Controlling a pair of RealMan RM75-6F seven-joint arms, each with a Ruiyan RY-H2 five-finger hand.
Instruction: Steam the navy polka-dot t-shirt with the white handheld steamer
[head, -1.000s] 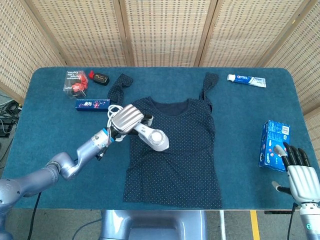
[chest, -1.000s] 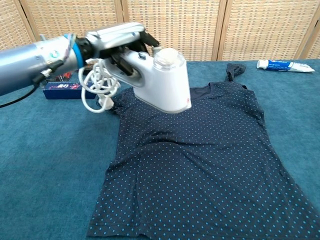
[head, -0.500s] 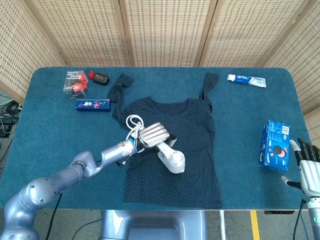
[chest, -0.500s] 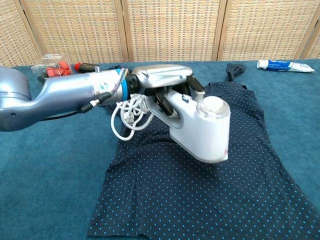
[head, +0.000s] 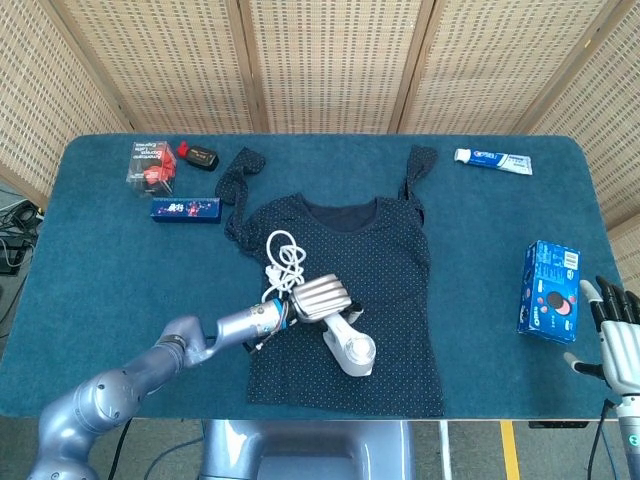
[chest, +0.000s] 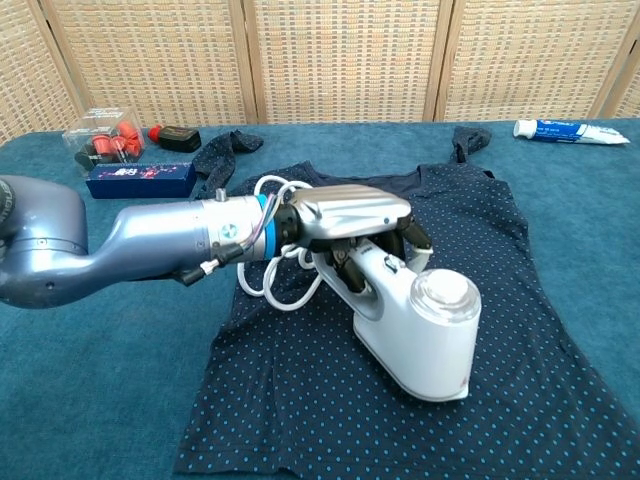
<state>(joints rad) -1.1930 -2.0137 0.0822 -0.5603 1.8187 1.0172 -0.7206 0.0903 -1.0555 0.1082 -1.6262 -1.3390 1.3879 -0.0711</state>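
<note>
White steamer (chest: 420, 325) was gripped by its handle in left hand (chest: 350, 215), head low over navy t-shirt (head: 345, 290). Best: slow even passes toward hem. Right hand (head: 618, 345) idle, fingers spread, empty.

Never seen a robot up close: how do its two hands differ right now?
The left hand grips the white handheld steamer over the navy polka-dot t-shirt; the right hand holds nothing, fingers apart. The left hand is over the middle of the table; the right hand sits at its right edge, near a blue box. Both are silver with dark fingers.
</note>
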